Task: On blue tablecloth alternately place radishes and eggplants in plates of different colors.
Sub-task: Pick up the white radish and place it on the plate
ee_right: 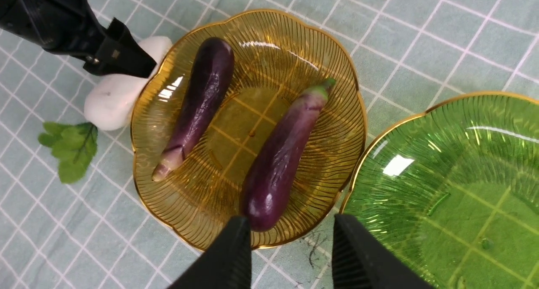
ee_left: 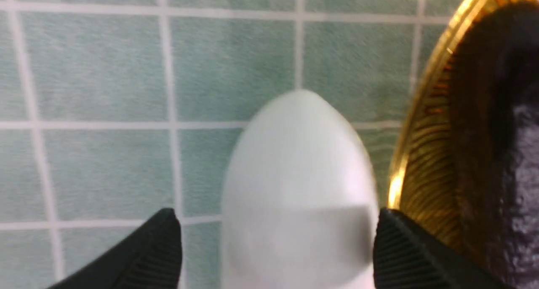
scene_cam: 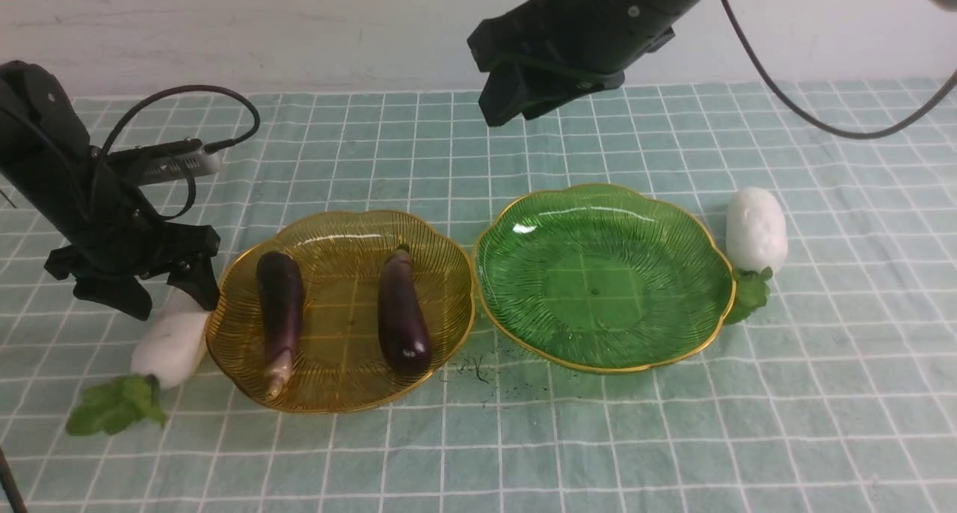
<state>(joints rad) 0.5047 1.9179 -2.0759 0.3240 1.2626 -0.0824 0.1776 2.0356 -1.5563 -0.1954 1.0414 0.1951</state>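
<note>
Two eggplants lie side by side in the amber plate (scene_cam: 340,236), left of centre in the front view: the eggplant with the pale stem (scene_cam: 280,307) on the left and the darker eggplant (scene_cam: 402,315) on the right, apart from each other. The green plate (scene_cam: 598,274) just to the right holds nothing. One radish (scene_cam: 173,342) lies on the tablecloth (scene_cam: 673,438) against the amber plate's left rim, leaves toward the lower left corner. The other radish (scene_cam: 757,229) lies by the green plate's right rim. The left tool (scene_cam: 170,301) straddles the first radish with its jaws spread and not clamped on it. The right tool (scene_cam: 516,113) hangs at top centre, jaws parted and empty.
</note>
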